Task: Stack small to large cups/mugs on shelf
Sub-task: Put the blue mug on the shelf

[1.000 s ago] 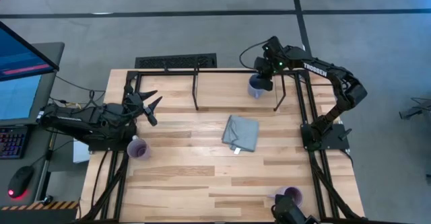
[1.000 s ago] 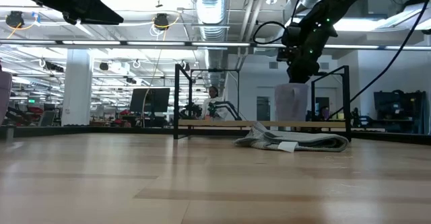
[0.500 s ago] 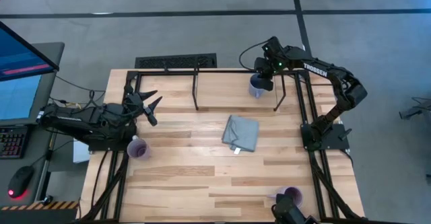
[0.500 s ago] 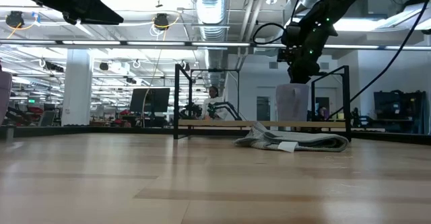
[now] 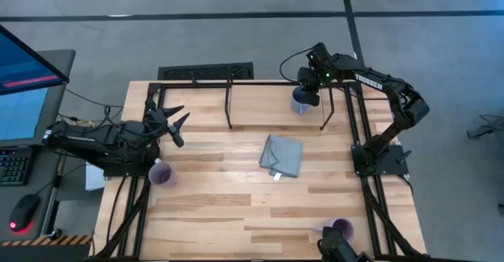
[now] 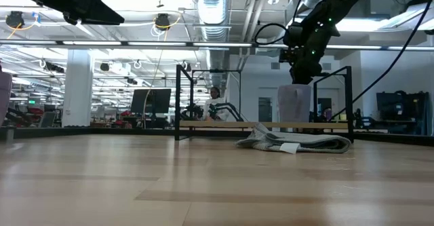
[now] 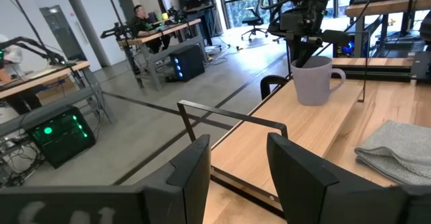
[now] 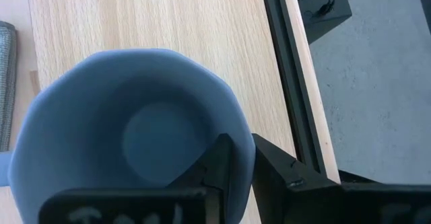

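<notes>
The right gripper (image 8: 236, 167) has its fingers pinched on the rim of the blue-grey mug (image 8: 128, 136), one inside and one outside, so the mug stays upright at the right end of the shelf (image 5: 276, 83). The left gripper (image 5: 175, 123) waits far left of the shelf, fingers apart.

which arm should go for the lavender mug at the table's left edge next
Left. The left pincer hangs open close to the lavender mug. The right pincer is across the table, shut on the blue-grey mug's rim at the shelf.
</notes>
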{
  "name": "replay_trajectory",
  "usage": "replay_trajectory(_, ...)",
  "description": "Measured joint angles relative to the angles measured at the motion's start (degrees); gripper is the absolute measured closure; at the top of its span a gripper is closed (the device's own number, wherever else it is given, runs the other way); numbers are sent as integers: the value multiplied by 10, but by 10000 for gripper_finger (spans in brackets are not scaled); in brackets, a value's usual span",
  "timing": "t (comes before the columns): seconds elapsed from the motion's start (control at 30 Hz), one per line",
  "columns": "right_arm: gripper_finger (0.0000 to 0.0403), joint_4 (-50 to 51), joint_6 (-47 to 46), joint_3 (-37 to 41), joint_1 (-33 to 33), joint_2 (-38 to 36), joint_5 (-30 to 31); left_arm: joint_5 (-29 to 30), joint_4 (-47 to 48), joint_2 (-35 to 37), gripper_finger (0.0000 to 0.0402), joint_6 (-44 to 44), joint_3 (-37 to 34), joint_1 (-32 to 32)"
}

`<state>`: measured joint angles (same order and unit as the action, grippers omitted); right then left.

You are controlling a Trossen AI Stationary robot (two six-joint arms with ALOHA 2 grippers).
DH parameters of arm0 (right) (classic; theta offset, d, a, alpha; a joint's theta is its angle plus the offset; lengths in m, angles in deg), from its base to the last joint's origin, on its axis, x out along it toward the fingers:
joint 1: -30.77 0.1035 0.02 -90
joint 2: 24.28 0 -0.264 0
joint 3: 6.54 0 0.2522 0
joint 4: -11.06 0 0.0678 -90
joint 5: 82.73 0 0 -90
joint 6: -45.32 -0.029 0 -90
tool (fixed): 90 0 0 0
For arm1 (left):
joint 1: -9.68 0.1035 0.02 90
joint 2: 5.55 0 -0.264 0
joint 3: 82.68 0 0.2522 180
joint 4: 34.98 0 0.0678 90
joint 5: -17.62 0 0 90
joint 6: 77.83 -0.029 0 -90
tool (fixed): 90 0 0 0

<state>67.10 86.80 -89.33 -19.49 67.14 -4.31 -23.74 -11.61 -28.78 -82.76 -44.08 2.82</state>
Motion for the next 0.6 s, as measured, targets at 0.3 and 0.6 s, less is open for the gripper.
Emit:
replay_trajectory(0.3,333,-4,1,0,0,0,-1,0,0,0,262,0,0,0)
replay_trajectory(0.6,326,-8,-4,0,0,1,-2,0,1,0,262,0,0,0)
